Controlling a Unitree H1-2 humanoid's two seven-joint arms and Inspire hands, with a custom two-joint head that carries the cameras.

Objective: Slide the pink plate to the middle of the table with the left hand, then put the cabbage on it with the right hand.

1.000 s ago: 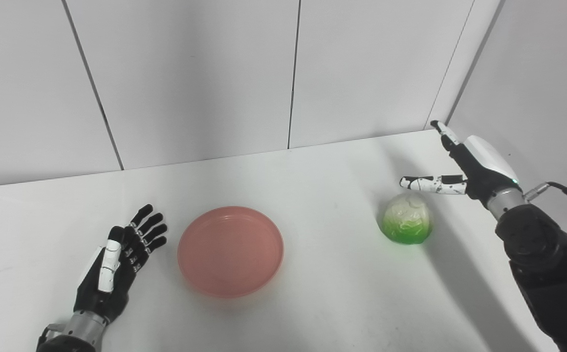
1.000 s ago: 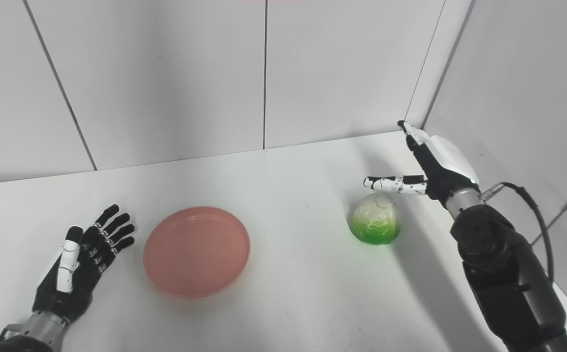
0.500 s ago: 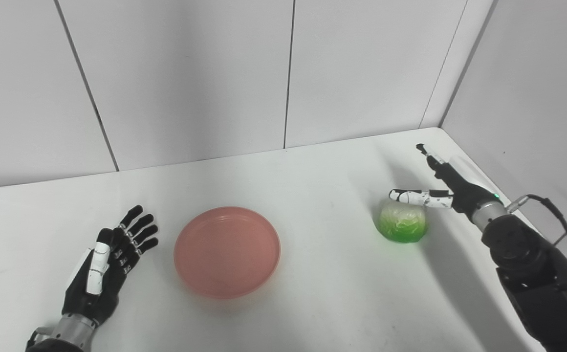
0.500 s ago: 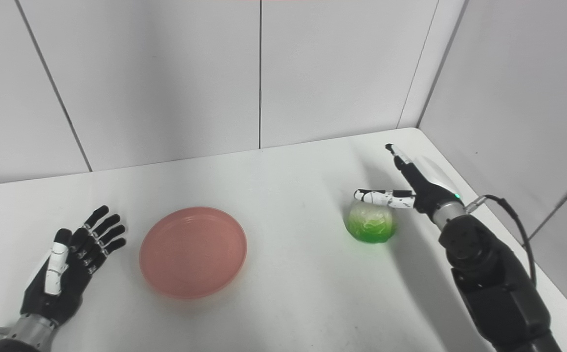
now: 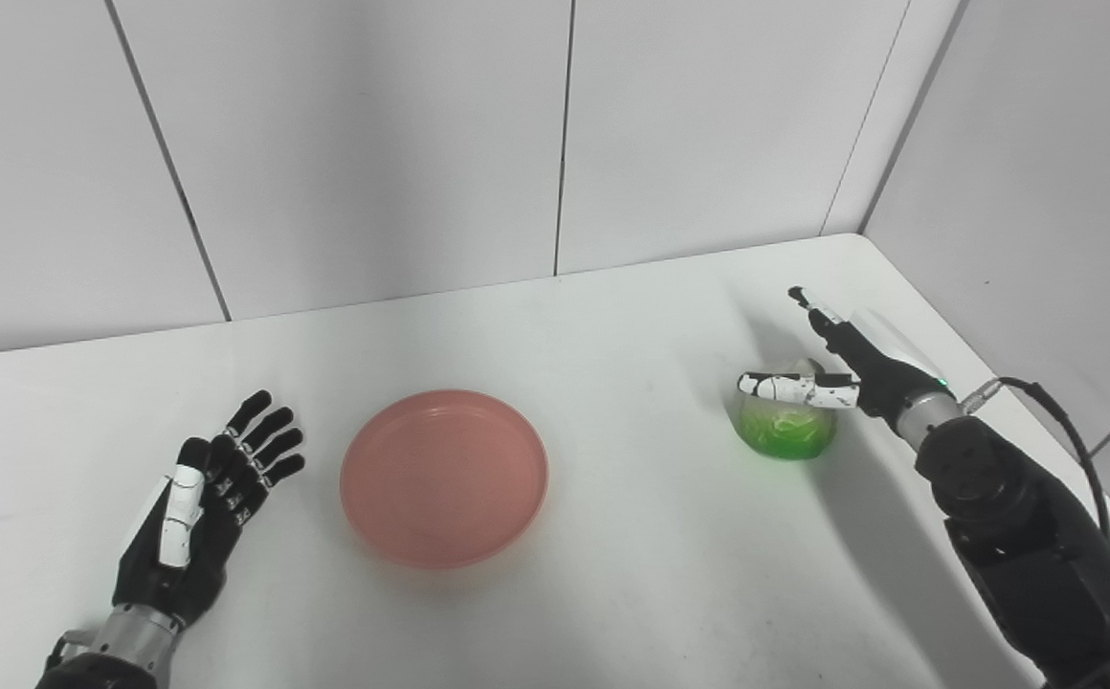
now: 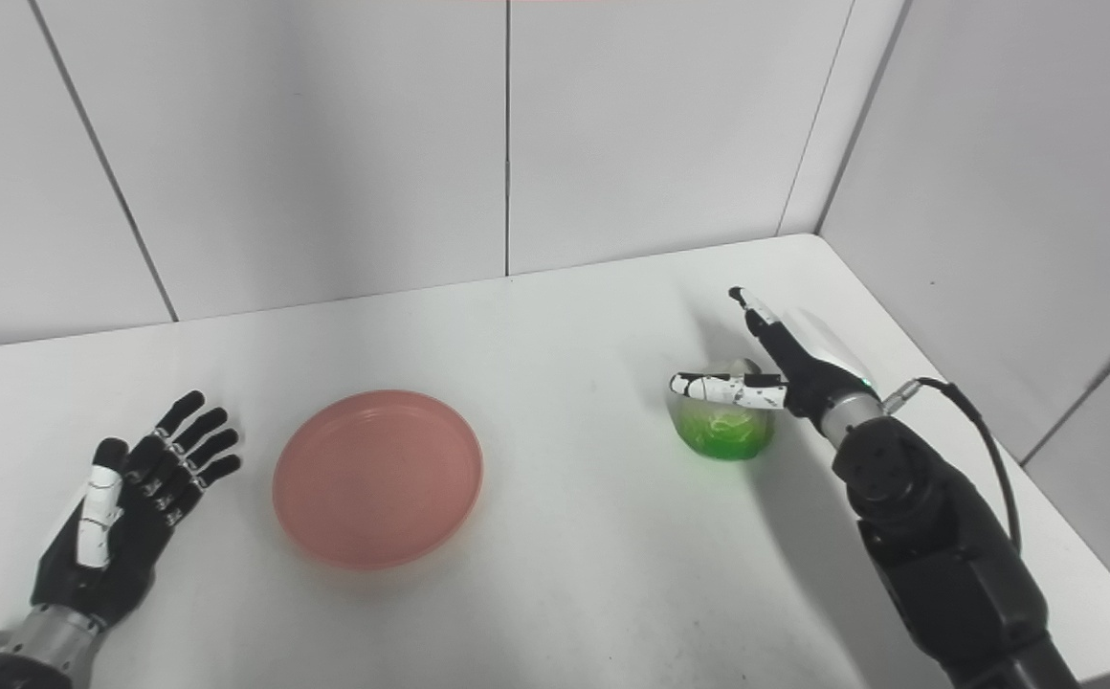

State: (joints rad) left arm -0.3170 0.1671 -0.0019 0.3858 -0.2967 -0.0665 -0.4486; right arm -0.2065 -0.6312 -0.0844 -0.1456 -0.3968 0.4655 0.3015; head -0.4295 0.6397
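Observation:
The pink plate (image 5: 443, 476) lies flat near the middle of the white table, a little left of centre. My left hand (image 5: 206, 507) is open, palm up, resting on the table left of the plate and apart from it. The green-and-white cabbage (image 5: 785, 426) sits on the right side of the table. My right hand (image 5: 847, 368) is open just over the cabbage, its thumb (image 5: 785, 387) lying across the cabbage's top and its fingers stretched out behind it. It also shows in the right eye view (image 6: 785, 359).
The table (image 5: 612, 593) ends at grey wall panels at the back and on the right. Its right edge runs close beside my right arm (image 5: 1014, 517). A black cable (image 5: 1062, 421) loops off the right wrist.
My right hand has come down and leftward onto the cabbage, thumb now across its top. My left hand has drawn back a little from the plate. The camera view has shifted slightly.

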